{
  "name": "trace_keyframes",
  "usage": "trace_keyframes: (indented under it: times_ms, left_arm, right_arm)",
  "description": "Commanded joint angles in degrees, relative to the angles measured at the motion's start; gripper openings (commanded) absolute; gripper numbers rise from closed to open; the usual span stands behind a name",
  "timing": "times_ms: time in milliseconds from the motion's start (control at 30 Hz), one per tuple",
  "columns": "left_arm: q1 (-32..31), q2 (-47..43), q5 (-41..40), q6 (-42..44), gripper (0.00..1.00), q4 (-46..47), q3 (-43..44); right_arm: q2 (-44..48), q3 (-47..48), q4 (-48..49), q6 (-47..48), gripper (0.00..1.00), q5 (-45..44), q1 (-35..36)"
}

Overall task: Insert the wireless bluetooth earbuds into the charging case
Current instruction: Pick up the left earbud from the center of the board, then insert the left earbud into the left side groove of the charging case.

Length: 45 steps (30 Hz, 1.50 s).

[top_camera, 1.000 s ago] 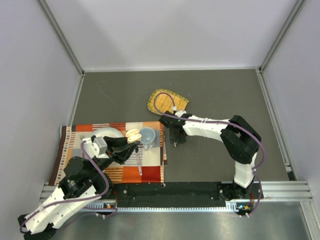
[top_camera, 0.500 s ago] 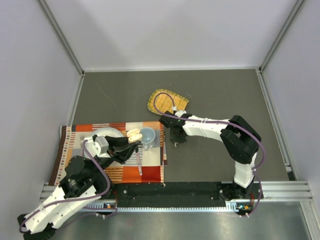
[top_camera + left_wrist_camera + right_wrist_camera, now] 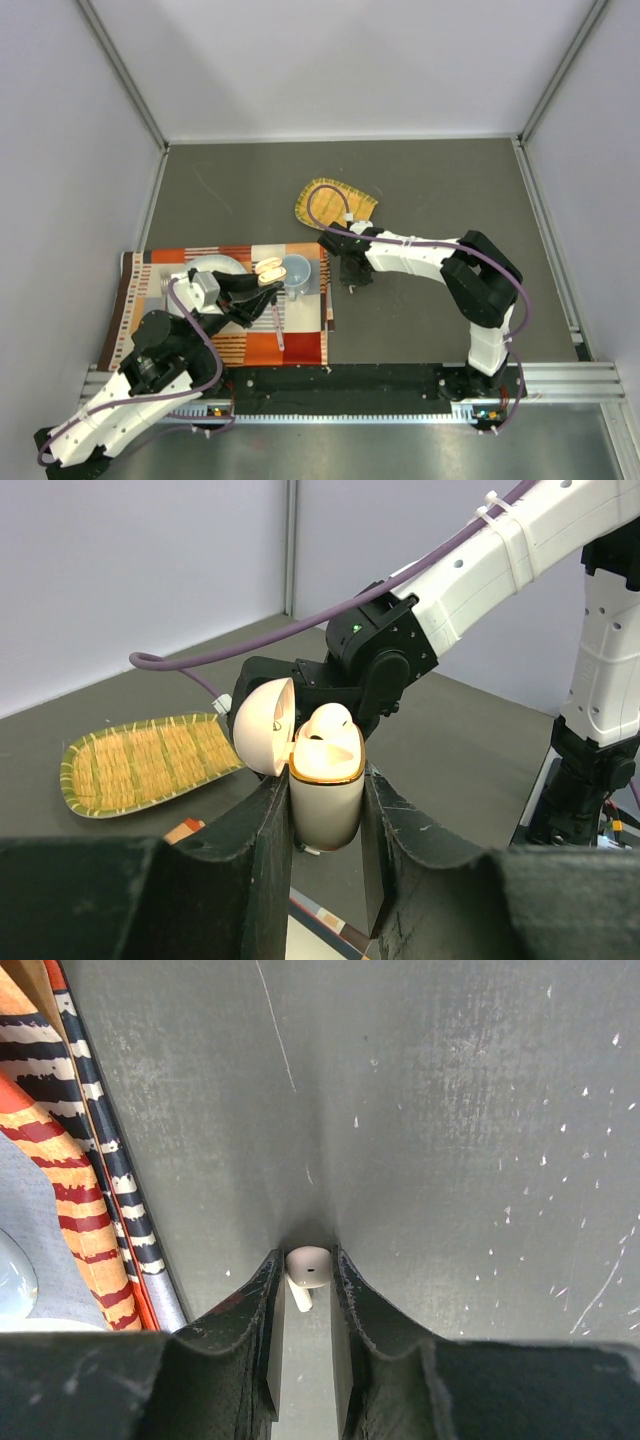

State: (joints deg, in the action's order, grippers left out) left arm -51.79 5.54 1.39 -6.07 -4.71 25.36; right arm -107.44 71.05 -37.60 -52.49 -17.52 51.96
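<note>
while both grippers stay clamped, nothing has moved.

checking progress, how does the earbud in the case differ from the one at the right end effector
The seated earbud sits in the open charging case, which the left end effector holds off the table. The other earbud is gripped between the right end effector fingers. Both are white.
</note>
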Motion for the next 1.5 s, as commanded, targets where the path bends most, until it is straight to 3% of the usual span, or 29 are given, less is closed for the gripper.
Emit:
trace_keyframes:
  times_ms: [0, 400, 667, 967, 1167, 1300, 1467]
  left_arm:
    - [0.02, 0.70, -0.51, -0.70, 0.00, 3.74, 0.04]
    - [0.11, 2.89, -0.16, -1.84, 0.00, 6.29, 0.56]
    - [0.02, 5.71, 2.04, -2.99, 0.00, 7.61, 1.00]
    - [0.11, 8.08, 3.44, -5.18, 0.00, 11.12, 0.83]
    - [0.02, 9.58, 3.97, -6.24, 0.00, 12.79, 1.00]
    - [0.02, 10.63, 3.97, -6.68, 0.00, 13.85, 0.74]
    - [0.02, 11.86, 4.32, -6.77, 0.00, 15.16, 0.74]
  right_arm:
    - [-0.15, -0.91, 1.04, 0.28, 0.00, -1.99, -0.02]
    - [17.68, -9.25, 6.22, 1.42, 0.00, -7.35, 0.15]
    - [38.14, -18.29, 12.10, 1.34, 0.00, -14.98, 1.38]
    - [58.55, -32.11, 35.47, 11.08, 0.00, -20.80, 7.09]
    - [64.54, -36.06, 46.29, 21.45, 0.00, -20.63, 10.08]
    - [68.67, -39.57, 58.83, 29.87, 0.00, -20.71, 12.37]
    - [70.87, -43.62, 68.96, 38.06, 0.00, -14.49, 14.12]
